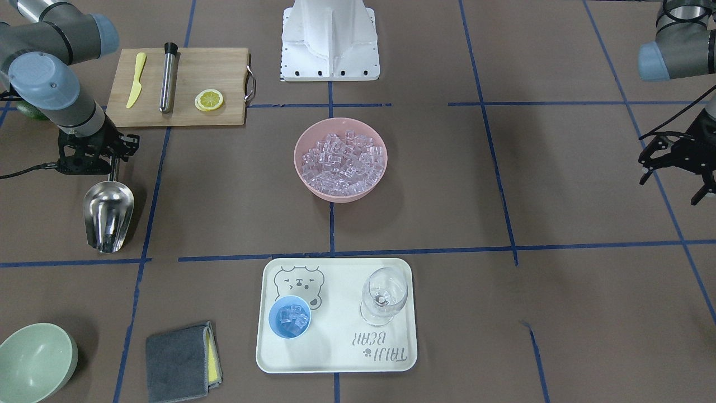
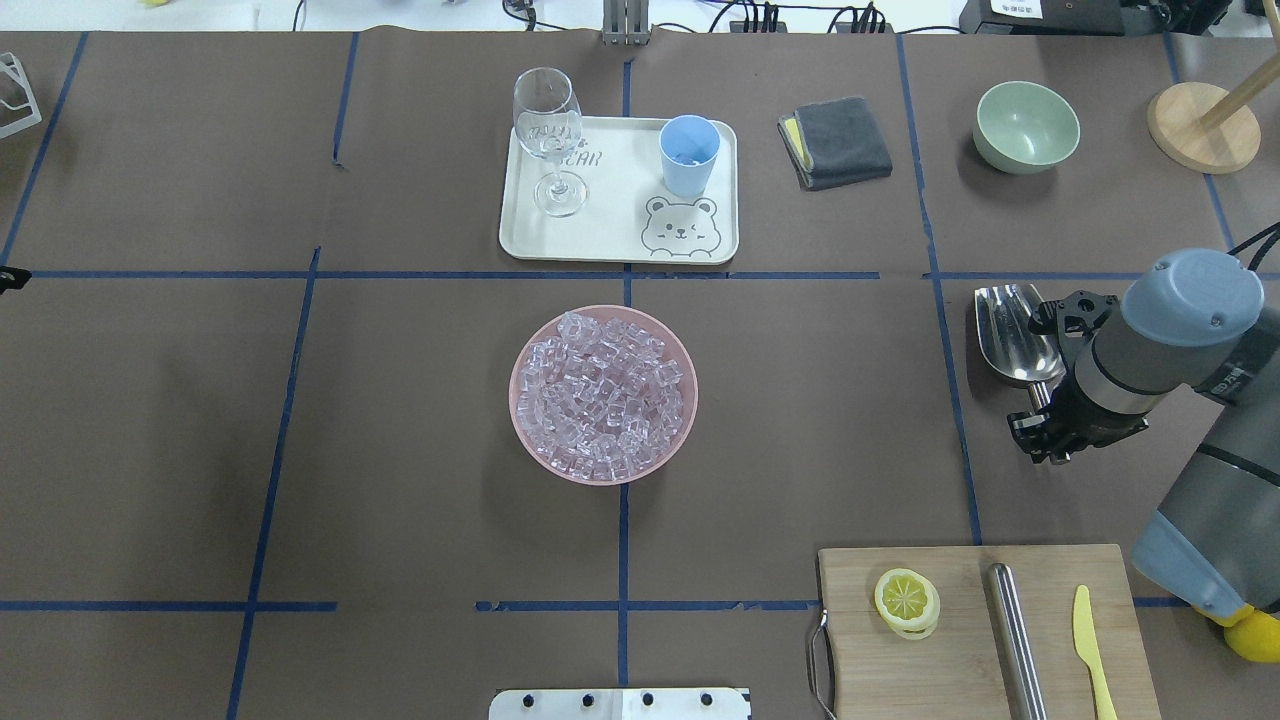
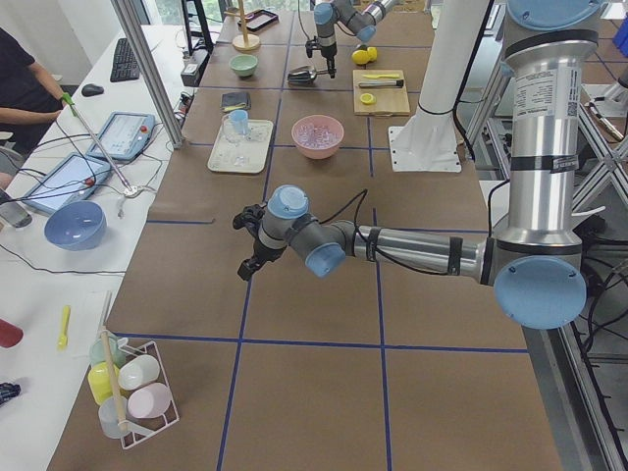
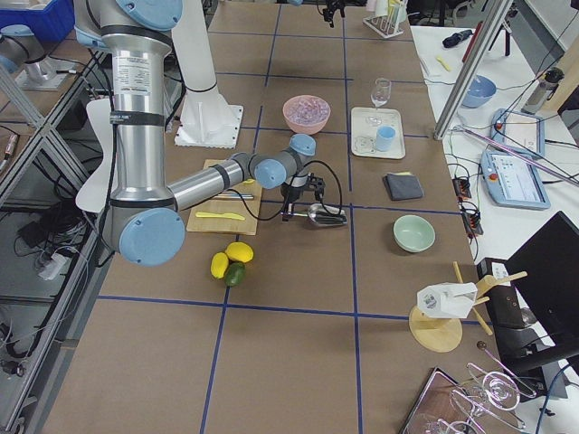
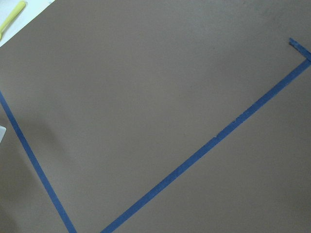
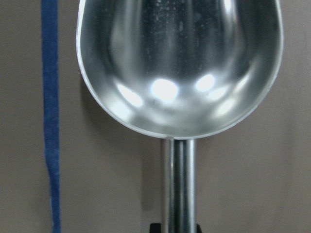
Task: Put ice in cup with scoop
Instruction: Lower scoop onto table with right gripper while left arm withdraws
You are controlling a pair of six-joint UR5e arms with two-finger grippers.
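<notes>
The steel scoop point(image 1: 108, 215) lies low over the table at the robot's right side, its trough empty; it also shows in the overhead view point(image 2: 1015, 335) and fills the right wrist view point(image 6: 180, 63). My right gripper point(image 1: 114, 161) is shut on its thin handle point(image 6: 179, 184). The light-blue cup point(image 1: 290, 317) stands on the white tray point(image 1: 341, 341) and holds a few ice cubes. Many ice cubes point(image 1: 342, 163) fill the pink bowl point(image 1: 298, 150) at the table's middle. My left gripper point(image 1: 678, 178) hangs open and empty far off at the other side.
A clear wine glass point(image 1: 384, 295) stands on the tray beside the cup. A wooden board point(image 1: 224, 73) behind the scoop carries a lemon slice point(image 1: 208, 100), a steel rod point(image 1: 167, 78) and a yellow knife point(image 1: 136, 79). A pale green bowl point(image 1: 34, 361) and grey cloth point(image 1: 180, 361) lie near.
</notes>
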